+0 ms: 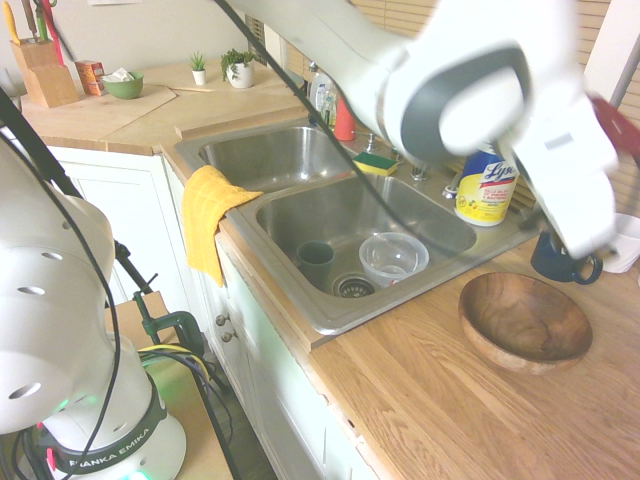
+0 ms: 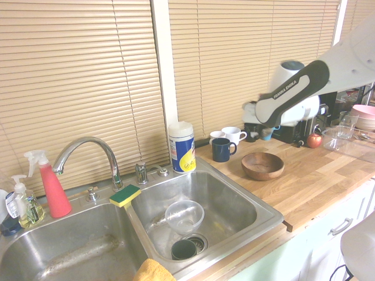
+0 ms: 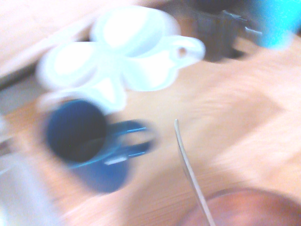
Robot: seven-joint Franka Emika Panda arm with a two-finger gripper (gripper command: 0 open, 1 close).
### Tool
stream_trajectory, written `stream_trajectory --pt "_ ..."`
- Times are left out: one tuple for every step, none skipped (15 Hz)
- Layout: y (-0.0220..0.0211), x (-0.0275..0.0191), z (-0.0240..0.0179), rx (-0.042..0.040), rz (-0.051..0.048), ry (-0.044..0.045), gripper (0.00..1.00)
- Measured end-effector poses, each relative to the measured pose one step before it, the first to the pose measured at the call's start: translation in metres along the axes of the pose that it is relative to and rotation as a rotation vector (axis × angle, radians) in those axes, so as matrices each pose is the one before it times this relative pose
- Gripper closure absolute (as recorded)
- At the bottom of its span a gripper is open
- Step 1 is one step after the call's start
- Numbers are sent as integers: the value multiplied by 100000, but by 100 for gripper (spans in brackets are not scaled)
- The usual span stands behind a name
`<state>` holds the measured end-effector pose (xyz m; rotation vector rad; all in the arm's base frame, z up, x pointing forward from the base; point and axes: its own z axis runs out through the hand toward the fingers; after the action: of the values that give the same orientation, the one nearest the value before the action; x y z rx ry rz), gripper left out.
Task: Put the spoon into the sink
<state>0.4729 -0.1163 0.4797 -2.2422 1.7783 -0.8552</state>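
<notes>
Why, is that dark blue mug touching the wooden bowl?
Apart. In the second exterior view bare countertop shows between the dark blue mug and the wooden bowl; the first exterior view shows the same gap.

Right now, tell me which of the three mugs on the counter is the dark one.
The navy blue mug, the one closest to the sink; the two mugs behind it are white.
</notes>
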Motion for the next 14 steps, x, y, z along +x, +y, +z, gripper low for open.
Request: stream_trajectory --pt "-1321 -2628 -1034 146 -4438 1109 100" --pt "-1227 -2820 -750 113 -4743 1466 100" --pt "-1088 -2904 -593 -7 -4805 1195 100" --pt "-873 -2770 -493 -151 -5281 1053 100" --pt "-735 -3118 -518 -376 -5299 314 100" --pt "-371 -3366 -537 -1035 -5791 -924 100" --pt "3 -3442 -472 -1521 -6024 -1640 100" --pt "400 -3149 -203 -2262 -6143 -1653 100" --pt "516 -2766 4 -2656 -5387 -1182 100" --pt "427 -2335 258 -2962 -4470 -1156 100" --pt "301 -1480 588 -3312 -3066 -1338 100" --pt "106 -686 948 -3217 -1947 -1055 100" --pt "-29 -167 1435 -2982 -1299 -1112 100" --pt "-379 158 1552 -2511 -827 -1407 100"
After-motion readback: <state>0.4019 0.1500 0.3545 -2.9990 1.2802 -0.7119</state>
